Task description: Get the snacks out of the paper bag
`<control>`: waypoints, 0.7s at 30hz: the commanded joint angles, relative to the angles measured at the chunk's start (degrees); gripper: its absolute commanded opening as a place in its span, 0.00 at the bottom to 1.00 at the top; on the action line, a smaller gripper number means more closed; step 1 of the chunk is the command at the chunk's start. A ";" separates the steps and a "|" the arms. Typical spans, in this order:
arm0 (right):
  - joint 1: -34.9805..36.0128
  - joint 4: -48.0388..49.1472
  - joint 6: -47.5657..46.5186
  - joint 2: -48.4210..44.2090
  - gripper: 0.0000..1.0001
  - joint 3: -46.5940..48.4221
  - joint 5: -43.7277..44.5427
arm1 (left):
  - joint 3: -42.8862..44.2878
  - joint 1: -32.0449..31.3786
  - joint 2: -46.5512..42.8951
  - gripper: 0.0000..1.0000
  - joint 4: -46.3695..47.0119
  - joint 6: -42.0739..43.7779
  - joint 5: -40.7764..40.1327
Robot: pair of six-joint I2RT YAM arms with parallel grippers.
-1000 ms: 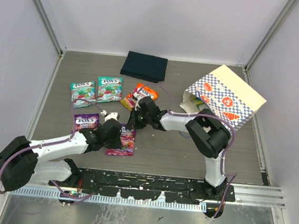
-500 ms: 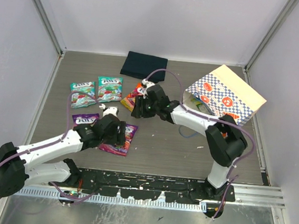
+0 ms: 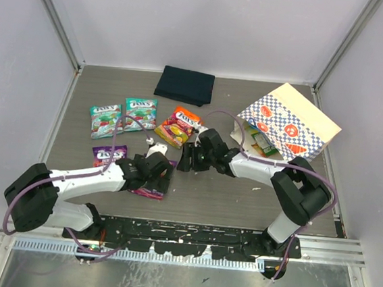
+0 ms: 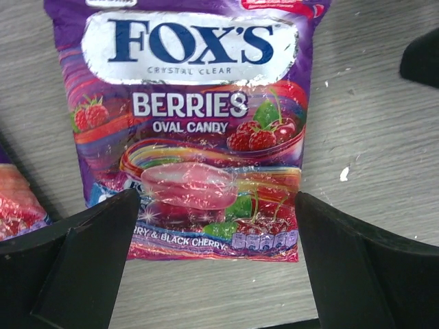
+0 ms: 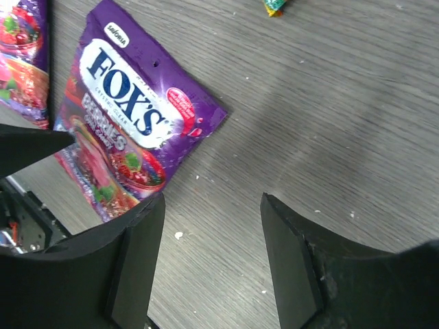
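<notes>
Left gripper (image 4: 216, 219) spread over purple pouch (image 4: 195, 116), right gripper (image 5: 212, 226) empty (both released); paper bag (image 3: 292, 123) is best entered low through its mouth.

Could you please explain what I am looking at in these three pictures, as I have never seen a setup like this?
This is a robot: a left arm and a right arm bolted at the near edge of a table, each with a two-finger gripper. The wide picture comes from a fixed camera above; the close-ups come from wrist cameras, so the dark shapes at their bottom are fingers. On the table lie candy pouches, a folded cloth and a checkered bag on its side, more pouches at its mouth. Nothing is held: the left gripper is open over a purple pouch, the right gripper open over bare table beside it.
</notes>
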 commanded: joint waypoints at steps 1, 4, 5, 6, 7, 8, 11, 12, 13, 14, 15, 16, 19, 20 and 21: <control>-0.19 10.54 4.92 0.60 0.64 -1.71 -5.12 | 3.55 0.31 3.17 0.98 6.09 3.39 -0.89; -0.14 15.97 8.21 3.27 0.62 -3.17 -8.05 | 3.34 0.70 5.46 0.98 7.14 3.38 0.26; -0.07 17.65 9.14 4.36 0.61 -3.42 -8.90 | 3.07 0.89 6.02 0.98 7.49 3.17 0.60; -0.07 18.96 9.85 5.48 0.60 -3.45 -9.51 | 2.72 1.13 6.56 0.98 7.80 2.97 0.87; 0.01 19.93 10.32 6.43 0.59 -3.34 -10.09 | 2.37 1.47 6.89 0.98 8.07 2.55 1.09; 0.13 20.87 10.70 7.33 0.58 -3.21 -10.54 | 2.02 1.82 7.24 0.98 8.21 2.22 1.24; 0.60 21.41 10.91 9.57 0.56 -1.60 -10.71 | 1.04 3.10 7.43 0.99 8.42 1.28 1.60; 0.74 21.41 10.84 10.34 0.54 -0.95 -10.87 | 0.78 3.42 7.30 0.99 8.31 0.89 1.59; 0.84 21.41 10.83 11.20 0.52 -0.26 -10.90 | 0.52 3.75 7.21 0.99 8.16 0.43 1.63; 0.95 21.45 10.87 12.03 0.49 0.45 -10.98 | 0.31 4.04 7.06 0.99 7.97 0.03 1.63; 1.10 21.49 10.91 12.91 0.46 1.22 -11.12 | 0.05 4.38 6.92 0.99 7.79 -0.52 1.62; 1.20 21.58 10.91 13.82 0.45 2.14 -11.31 | -0.20 4.70 6.73 1.00 7.54 -1.12 1.50; 1.53 21.58 10.95 16.23 0.45 4.63 -11.59 | -0.97 5.69 6.18 1.00 6.92 -3.15 1.75; 1.65 21.51 10.92 16.81 0.45 5.46 -11.70 | -1.24 5.86 5.96 1.00 6.91 -3.69 1.94; 1.73 21.38 10.91 17.32 0.45 6.22 -11.76 | -1.43 6.10 5.77 1.00 6.85 -4.31 2.19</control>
